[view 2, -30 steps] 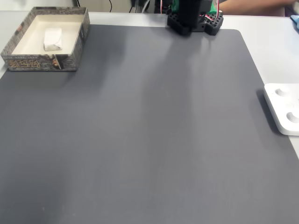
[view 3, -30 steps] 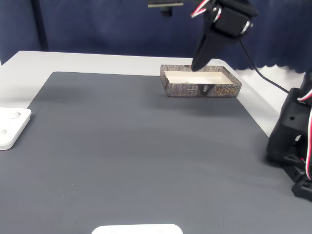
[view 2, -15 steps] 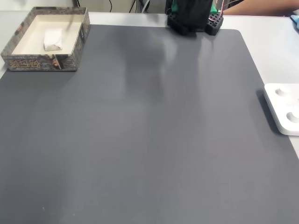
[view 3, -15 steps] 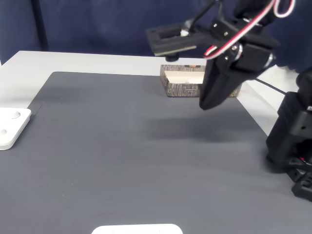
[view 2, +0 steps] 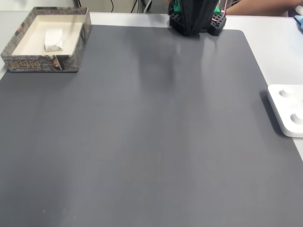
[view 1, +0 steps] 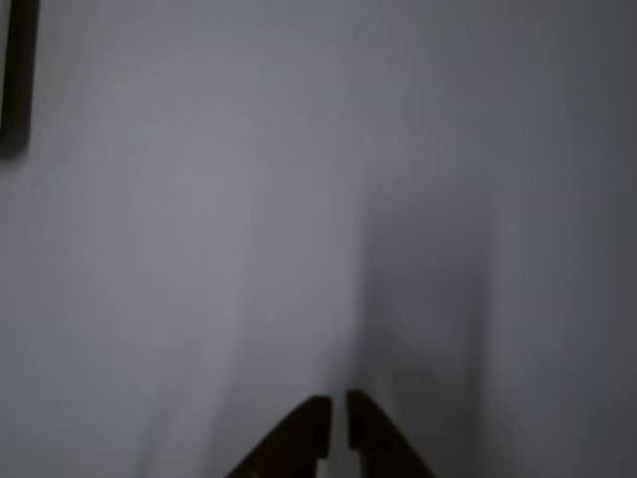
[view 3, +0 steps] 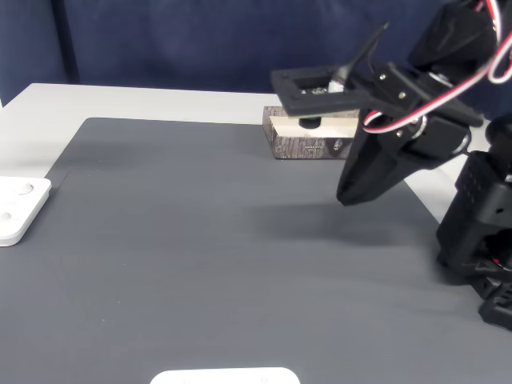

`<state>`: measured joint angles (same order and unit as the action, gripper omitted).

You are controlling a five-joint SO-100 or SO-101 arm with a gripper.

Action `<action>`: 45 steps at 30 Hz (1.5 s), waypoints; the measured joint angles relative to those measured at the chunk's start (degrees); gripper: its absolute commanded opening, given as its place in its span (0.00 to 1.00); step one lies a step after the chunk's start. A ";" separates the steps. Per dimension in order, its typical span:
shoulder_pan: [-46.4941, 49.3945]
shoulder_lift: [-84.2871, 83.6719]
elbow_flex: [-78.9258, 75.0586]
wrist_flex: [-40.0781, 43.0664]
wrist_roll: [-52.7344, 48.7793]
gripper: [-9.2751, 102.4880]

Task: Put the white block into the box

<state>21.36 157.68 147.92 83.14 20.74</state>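
The white block [view 2: 53, 39] lies inside the box [view 2: 28, 62] at the mat's far left corner in a fixed view. From the side, in the other fixed view, the box [view 3: 300, 146] stands partly behind the arm, and the block is hidden there. My gripper [view 3: 345, 198] hangs above the grey mat, well in front of the box, pointing down and to the left, shut with nothing in it. In the other view its dark fingertips [view 1: 313, 418] almost touch, over bare blurred mat, at the gripper [view 1: 337, 416].
A flat white device [view 2: 288, 109] with round dimples lies at the mat's right edge; it is at the left [view 3: 18, 208] from the side. The arm's black base [view 2: 195, 20] stands at the mat's far edge. A white object [view 3: 224, 376] sits at the near edge.
The arm has swung back from above the box toward its base and come lower over the mat. The white block stays in the box.
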 measured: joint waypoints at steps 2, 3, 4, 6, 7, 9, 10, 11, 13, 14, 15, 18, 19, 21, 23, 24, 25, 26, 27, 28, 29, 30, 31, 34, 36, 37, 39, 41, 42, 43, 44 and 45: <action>0.00 4.31 2.72 0.00 -0.79 0.07; 0.00 6.42 4.04 0.00 -1.23 0.07; 0.00 8.35 5.19 0.00 -1.67 0.07; 0.00 11.87 7.21 0.00 -2.29 0.07; 0.00 13.18 8.00 0.00 -2.72 0.07; 0.00 14.85 8.70 0.00 -3.52 0.07; 0.00 15.38 8.88 0.00 -3.69 0.07; 0.00 15.82 9.05 0.00 -3.87 0.07; 0.00 16.52 9.23 0.00 -3.96 0.07; -0.09 16.70 9.40 0.00 -3.96 0.07; -0.35 16.70 9.40 0.00 -3.96 0.07; -1.14 16.35 9.40 -0.53 -3.96 0.07; -1.41 16.35 9.40 -0.79 -4.22 0.07; -2.46 16.44 9.40 -0.88 -5.45 0.07; -3.78 16.88 9.93 -1.41 -7.03 0.07; -4.48 16.79 10.20 -1.85 -7.73 0.07; -5.01 16.70 10.63 -2.20 -8.17 0.07; -5.54 16.70 11.07 -2.72 -8.53 0.07; -5.98 16.70 11.60 -3.43 -8.70 0.07; -6.33 16.70 12.13 -4.13 -8.79 0.07; -6.59 16.70 12.57 -5.01 -8.79 0.07; -6.86 16.70 13.10 -5.80 -8.79 0.07; -7.21 16.70 13.80 -6.59 -8.79 0.07; -8.00 18.02 16.35 -8.79 -8.79 0.07; -8.79 19.78 18.28 -10.02 -8.96 0.07; -9.23 20.83 19.25 -10.46 -8.96 0.07; -9.76 22.50 21.01 -11.16 -8.96 0.07; -10.02 24.35 22.59 -11.43 -8.96 0.07; -10.20 25.31 23.38 -11.51 -8.96 0.07; -10.55 26.28 24.17 -11.51 -8.96 0.07; -10.81 27.16 25.05 -11.51 -8.96 0.07; -11.07 27.95 25.75 -11.51 -8.96 0.07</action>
<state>10.28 185.62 173.67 71.63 11.78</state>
